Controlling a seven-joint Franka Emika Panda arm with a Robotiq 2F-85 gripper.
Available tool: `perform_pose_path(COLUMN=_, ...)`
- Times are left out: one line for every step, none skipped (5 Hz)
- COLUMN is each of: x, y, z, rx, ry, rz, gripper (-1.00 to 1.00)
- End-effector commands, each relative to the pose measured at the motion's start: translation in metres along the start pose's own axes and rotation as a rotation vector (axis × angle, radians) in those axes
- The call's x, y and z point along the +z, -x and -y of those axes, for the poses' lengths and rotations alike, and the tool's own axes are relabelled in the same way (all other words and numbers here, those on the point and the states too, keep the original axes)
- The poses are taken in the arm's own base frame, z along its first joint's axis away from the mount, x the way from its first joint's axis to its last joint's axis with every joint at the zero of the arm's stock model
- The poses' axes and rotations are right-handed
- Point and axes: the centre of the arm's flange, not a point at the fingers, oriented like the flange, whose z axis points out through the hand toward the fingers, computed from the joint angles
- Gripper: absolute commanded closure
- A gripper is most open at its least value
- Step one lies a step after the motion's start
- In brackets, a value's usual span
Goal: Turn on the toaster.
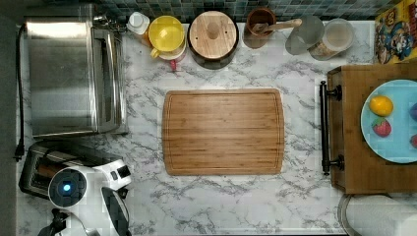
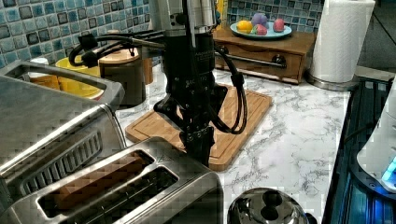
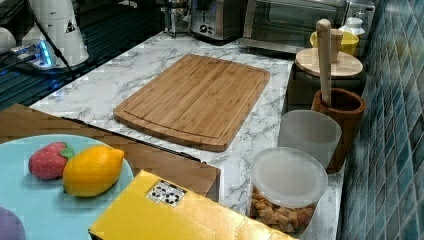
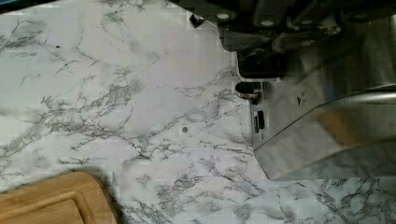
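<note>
The hand (image 2: 200, 151), grip state unclear, hangs at the toaster's (image 2: 140, 191) end nearest the cutting board (image 2: 233, 121).

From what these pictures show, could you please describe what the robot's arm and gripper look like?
In the top view the arm has glossy white casings with black sections, and one round joint cap carries a glowing blue light. In the left view the wrist end is black, with pale lettering too small to read, a silver metal cylinder above it, and thick black cables looping along both sides. The gripper below is black and narrow.
</note>
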Motion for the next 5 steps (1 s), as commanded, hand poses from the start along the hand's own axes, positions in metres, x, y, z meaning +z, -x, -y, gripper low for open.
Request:
perform_pose_path(x=0.098, y=0.031, z=-0.036, rx=-0.026, ry=0.076, rz=0.117, gripper=1.00)
perform_pose_path(x=0.119, y=0.034, z=-0.061, rx=-0.016, ry=0.039, rz=0.088, gripper=1.00)
perform_pose_path(x=0.138, y=0.040, z=-0.091, rx=-0.011, ry=0.015, rz=0.074, gripper=1.00)
perform_pose_path(x=0.166, y=0.039, z=-0.107, rx=-0.022, ry=0.097, rz=0.120, gripper=1.00)
perform_pose_path(x=0.179, y=0.026, z=-0.127, rx=-0.018, ry=0.150, rz=0.165, gripper=1.00)
